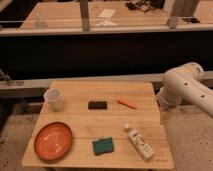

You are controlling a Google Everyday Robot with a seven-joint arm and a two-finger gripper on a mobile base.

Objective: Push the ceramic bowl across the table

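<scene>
Gripper: gripper (pixel 164 112) hangs just off the table's (pixel 80 119) edge at view-right, below the white arm (pixel 186 85). Jaws spread wide, nothing held (no item sits at it).
Nearest items: orange stick (pixel 127 103) on the far-right planks; white bottle (pixel 139 142) lying flat, cap end toward table centre, base toward the near-right corner.
Mid items: black block (pixel 97 105) approx. centre; green sponge (pixel 102 146) near the front edge, between bottle and bowl.
Bowl posn: ceramic bowl (pixel 53 140) sits upright at the near-left corner, rim close to the front and left edges. White cup (pixel 53 98) stands behind it, apart.
Key relation: bowl lies diagonally opposite the gripper, w/ the whole tabletop between them. Bowl is round, so no long axis to align.
Approach (judgement): the gripper prob. has to cross over the sponge and bottle; cup and sponge limit the open push paths.
Arm choice: n/a, single arm.
Hidden: arm cut off by the right frame edge; base not in view; gripper outline blends w/ the floor; table legs not seen.
</scene>
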